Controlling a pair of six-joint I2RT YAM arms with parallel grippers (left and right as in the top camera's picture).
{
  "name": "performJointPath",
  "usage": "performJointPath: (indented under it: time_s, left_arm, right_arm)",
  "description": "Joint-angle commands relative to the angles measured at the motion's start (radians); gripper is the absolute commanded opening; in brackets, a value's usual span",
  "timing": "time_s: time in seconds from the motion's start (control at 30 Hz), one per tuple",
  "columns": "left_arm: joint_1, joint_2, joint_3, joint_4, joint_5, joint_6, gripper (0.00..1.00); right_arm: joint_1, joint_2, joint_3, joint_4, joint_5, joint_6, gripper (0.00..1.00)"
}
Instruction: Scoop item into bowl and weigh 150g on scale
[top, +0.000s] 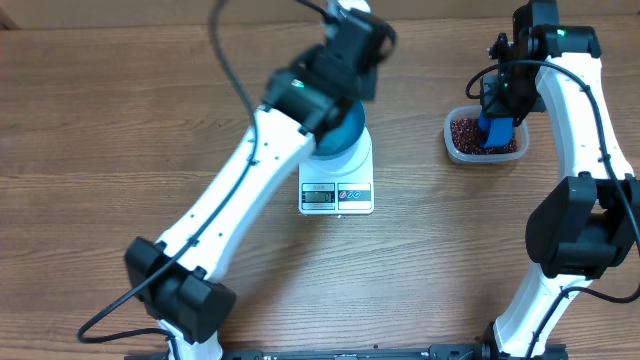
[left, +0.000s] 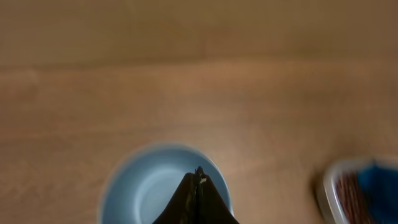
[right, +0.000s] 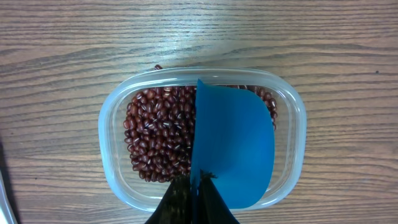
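The right gripper pinches a blue scoop that lies in the clear tub, covering part of the beans. The left gripper hangs over the blue bowl, fingers pressed together. The bowl rests on the white scale (display facing the robot), well apart from the tub

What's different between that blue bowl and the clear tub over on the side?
The bowl is round and blue; the tub is clear and rectangular with rounded corners. The bowl looks empty; the tub holds beans and a blue scoop. The bowl sits on the scale; the tub sits on the table. Both are open-topped.
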Motion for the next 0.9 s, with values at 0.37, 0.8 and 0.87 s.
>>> performJointPath:
  time_s: [0.37, 0.8, 0.87]
  left_arm:
    - [0.130, 0.181, 0.007, -0.033, 0.271, 0.140, 0.04]
    - [0.062, 0.338, 0.006, -0.263, 0.327, 0.114, 0.04]
    - [0.054, 0.347, 0.006, -0.294, 0.348, 0.114, 0.04]
  right_arm:
    - [-0.003, 0.010, -0.002, 0.029, -0.006, 0.003, 0.05]
    - [-0.003, 0.010, -0.002, 0.026, -0.007, 0.003, 0.05]
    - [-0.003, 0.010, -0.002, 0.026, -0.007, 0.003, 0.05]
